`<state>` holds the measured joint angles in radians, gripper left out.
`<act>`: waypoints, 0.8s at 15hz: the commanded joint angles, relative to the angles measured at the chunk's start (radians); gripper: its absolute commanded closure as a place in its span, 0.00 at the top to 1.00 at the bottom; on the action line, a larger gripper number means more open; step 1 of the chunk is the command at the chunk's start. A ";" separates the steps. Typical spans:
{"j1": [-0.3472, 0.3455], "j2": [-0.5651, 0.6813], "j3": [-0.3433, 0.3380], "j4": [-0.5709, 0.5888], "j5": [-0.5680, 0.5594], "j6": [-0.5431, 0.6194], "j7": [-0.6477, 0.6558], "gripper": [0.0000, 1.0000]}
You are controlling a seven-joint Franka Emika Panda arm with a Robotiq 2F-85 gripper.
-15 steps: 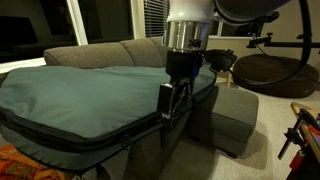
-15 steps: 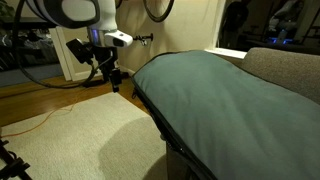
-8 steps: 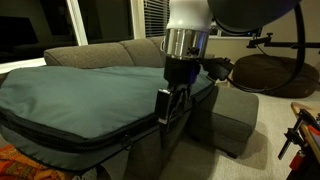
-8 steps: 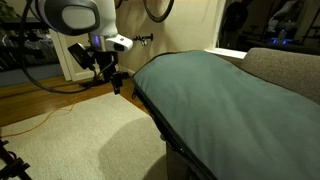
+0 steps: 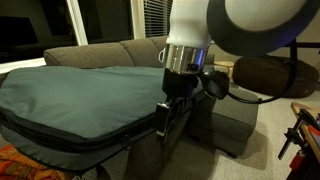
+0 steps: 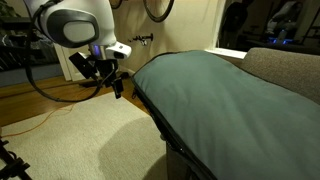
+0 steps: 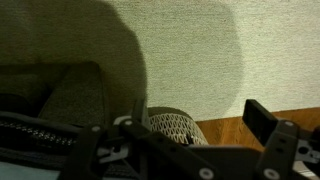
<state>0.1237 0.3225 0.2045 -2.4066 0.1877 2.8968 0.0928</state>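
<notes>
1. Gripper: jaws spread wide and empty, gripping nothing. The fingers point down and hang beside the corner of the cushion. In an exterior view a small gap shows between the fingers and the fabric, so it appears not to touch.
2. Cushion: large, flat and teal, spread over the sofa seat. Its zip runs along the front edge. It overhangs the seat, probably because it is wider than the seat, and this leaves the corner free near the fingers.
3. Sofa: grey and upholstered. It bears the cushion, and its backrest stands behind.
4. Footstool: grey, set just beside the sofa end and behind the arm.
5. Carpet: pale, lying below the gripper. The wrist view is filled mostly by it.
6. Wooden floor: borders the carpet.
</notes>
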 commanded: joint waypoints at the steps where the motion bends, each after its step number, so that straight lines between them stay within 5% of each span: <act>1: -0.007 0.035 0.017 0.001 0.008 0.060 -0.025 1.00; 7: -0.033 0.070 0.083 0.021 0.020 0.131 -0.048 1.00; 12: -0.006 0.060 0.061 0.024 0.002 0.095 -0.014 1.00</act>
<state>0.1157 0.3831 0.2663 -2.3836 0.1907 2.9940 0.0769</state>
